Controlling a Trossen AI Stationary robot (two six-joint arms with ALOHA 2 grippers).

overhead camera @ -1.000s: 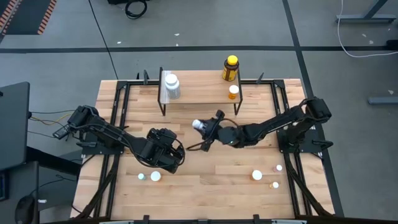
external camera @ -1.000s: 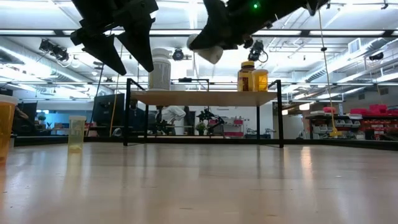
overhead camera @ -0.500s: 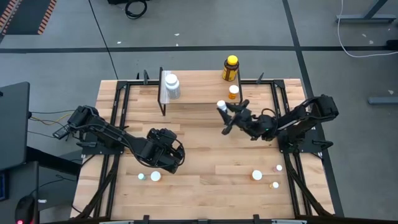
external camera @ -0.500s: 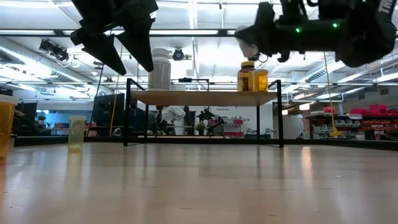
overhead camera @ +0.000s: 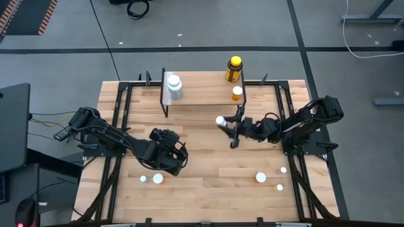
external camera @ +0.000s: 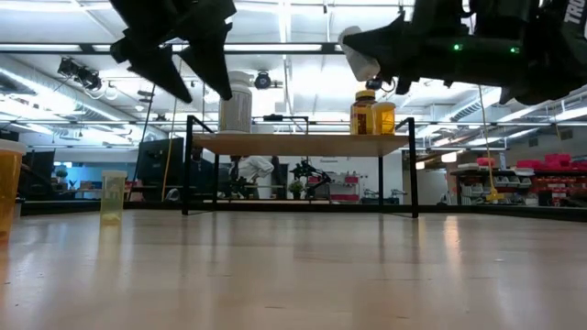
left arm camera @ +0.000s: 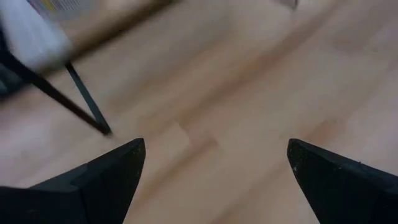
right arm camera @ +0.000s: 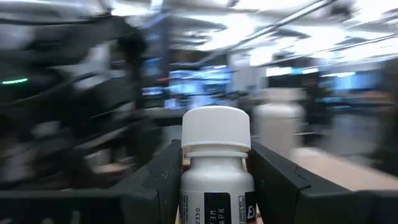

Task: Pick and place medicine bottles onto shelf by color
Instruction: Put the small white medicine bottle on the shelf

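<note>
A wooden table seen from above, with 2 dark robot arms reaching in from either side. At the far edge stands a small wooden shelf (overhead camera: 199, 91) on thin black legs.

The right gripper (overhead camera: 231, 125) is lifted above the table, just in front of the shelf's right half. Its 2 fingers are closed on a small white bottle (overhead camera: 221, 120) with a white cap. The right wrist view shows this bottle (right arm camera: 216, 165) upright, a finger pressed against each side.

The left gripper (overhead camera: 171, 159) hangs over the near left part of the table, well apart from the shelf. Its fingers are spread wide and hold nothing.

On the shelf, 1 larger white bottle (overhead camera: 174, 86) stands at the left end. A dark amber bottle with a yellow cap (overhead camera: 234, 69) and a small orange bottle (overhead camera: 237, 93) stand at the right end. That suggests white goes left and amber goes right.

Still on the table are 2 small bottles (overhead camera: 150, 179) near the left gripper and 3 more (overhead camera: 270, 178) at the near right.

Judging from this, 3 bottles are placed, 1 is in the air, and at least 5 remain. The carried white bottle probably belongs at the left end, beside the larger white one.
</note>
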